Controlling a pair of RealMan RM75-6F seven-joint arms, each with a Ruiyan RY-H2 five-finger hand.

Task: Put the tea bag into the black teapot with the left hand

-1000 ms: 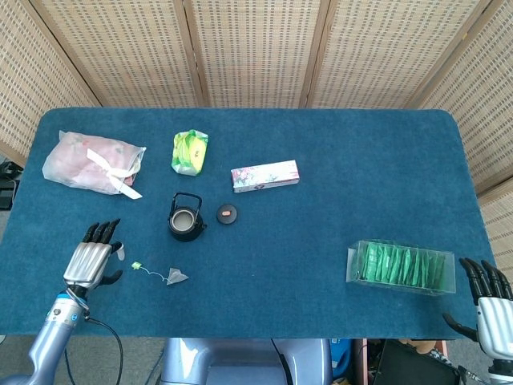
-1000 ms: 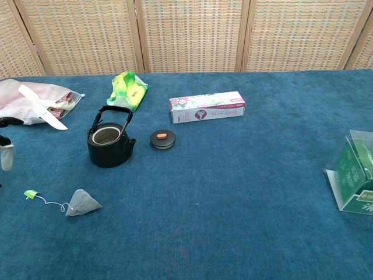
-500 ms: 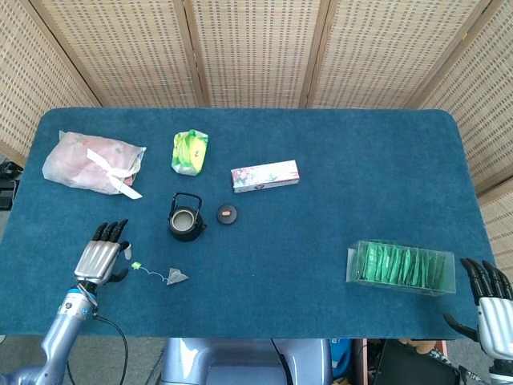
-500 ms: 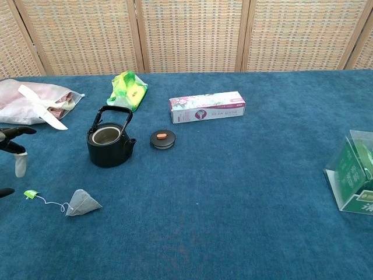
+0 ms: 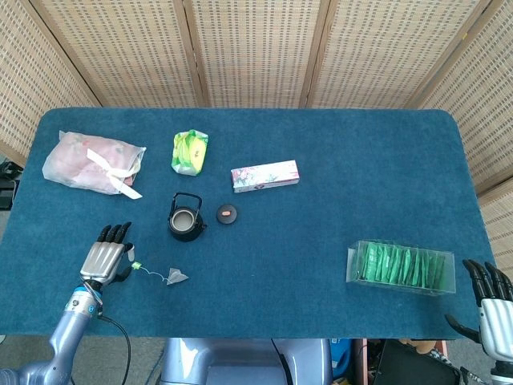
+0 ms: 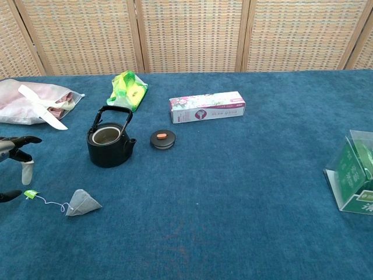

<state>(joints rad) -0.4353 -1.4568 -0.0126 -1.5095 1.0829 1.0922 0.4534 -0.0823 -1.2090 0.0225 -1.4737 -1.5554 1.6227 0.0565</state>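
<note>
We see the tea bag (image 5: 176, 277) as a small grey pyramid lying on the blue worktop (image 5: 321, 200) at the lower left of the head view, below the open black teapot (image 5: 184, 220), with a thin string running left to a small green tag (image 5: 136, 265). The left hand (image 5: 105, 257) sits just left of that tag with its fingers (image 6: 18, 142) spread and holding nothing (tips close to the tag, though we cannot tell whether they touch it). The right hand (image 5: 489, 301) rests at the lower right edge, fingers apart and empty.

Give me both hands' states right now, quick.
Left hand: open, fingers apart beside the tea bag's green tag, holding nothing.
Right hand: open, fingers spread, holding nothing, at the table's near right edge.
</note>
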